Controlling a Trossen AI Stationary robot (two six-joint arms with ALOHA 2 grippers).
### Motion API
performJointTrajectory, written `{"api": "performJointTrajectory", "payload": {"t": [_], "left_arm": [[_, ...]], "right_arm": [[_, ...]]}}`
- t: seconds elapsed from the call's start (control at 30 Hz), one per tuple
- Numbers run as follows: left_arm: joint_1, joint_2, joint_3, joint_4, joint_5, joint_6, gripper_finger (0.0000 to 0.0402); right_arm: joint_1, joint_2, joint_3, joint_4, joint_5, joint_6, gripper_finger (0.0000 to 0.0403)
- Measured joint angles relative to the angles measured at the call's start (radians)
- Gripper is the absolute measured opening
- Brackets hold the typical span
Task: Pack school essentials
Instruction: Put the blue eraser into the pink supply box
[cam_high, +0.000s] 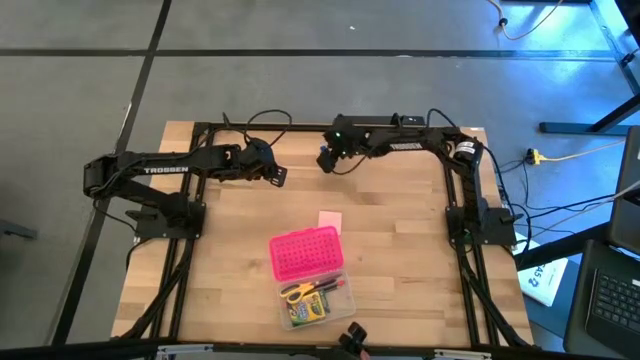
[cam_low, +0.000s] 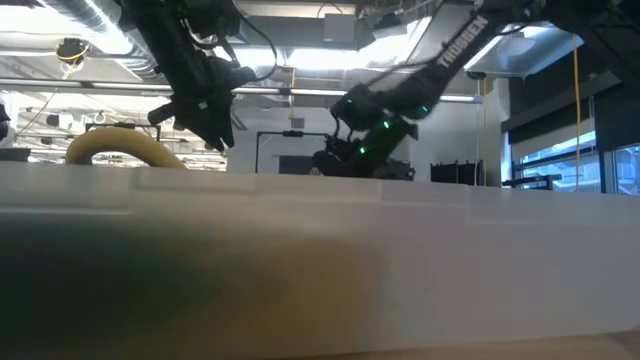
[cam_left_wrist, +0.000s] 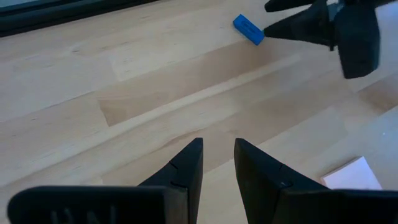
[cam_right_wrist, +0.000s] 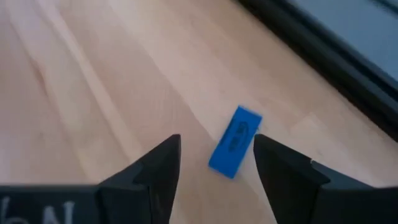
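A tiny blue piece (cam_right_wrist: 235, 142) lies flat on the wooden table near its far edge. My right gripper (cam_right_wrist: 216, 140) is open above it, one finger on either side and not touching. It shows again past my left gripper, with the blue piece (cam_left_wrist: 248, 29) just off its fingertips. My left gripper (cam_left_wrist: 217, 150) hovers to the left (cam_high: 277, 176), slightly open and holding nothing. A pale pink square pad (cam_high: 329, 220) lies flat mid-table. Yellow-handled scissors (cam_high: 298, 292), a yellow-green crayon box (cam_high: 308, 313) and thin pens (cam_high: 331, 286) lie in the clear half (cam_high: 316, 298) of the pink dotted box (cam_high: 305, 250).
The open pink box sits toward the table's near edge, in the middle. Bare wood lies between it and both grippers. A black frame (cam_high: 300, 128) runs along the far edge close behind the grippers. In the low view a pale blurred wall (cam_low: 320, 260) hides the tabletop.
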Motion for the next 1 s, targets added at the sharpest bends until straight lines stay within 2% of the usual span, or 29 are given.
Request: {"api": "performJointTrajectory", "payload": {"t": [0.13,0.23,0.37,0.5,0.67,1.0], "left_arm": [[0.000,0.000,0.000,0.000,0.000,0.000,0.0085],[0.000,0.000,0.000,0.000,0.000,0.000,0.0085],[0.000,0.000,0.000,0.000,0.000,0.000,0.0085],[0.000,0.000,0.000,0.000,0.000,0.000,0.0085],[0.000,0.000,0.000,0.000,0.000,0.000,0.0085],[0.000,0.000,0.000,-0.002,0.000,0.000,0.0085]], "right_arm": [[-0.016,-0.001,0.204,-0.303,-0.003,0.031,0.0204],[-0.035,-0.002,0.294,-0.406,-0.058,0.070,0.0204],[-0.050,0.024,0.344,-0.410,-0.166,0.169,0.0204],[-0.058,0.089,0.351,-0.427,-0.209,0.220,0.0204],[-0.071,0.142,0.351,-0.458,-0.208,0.227,0.0204],[-0.076,0.166,0.353,-0.449,-0.168,0.127,0.0204]]}}
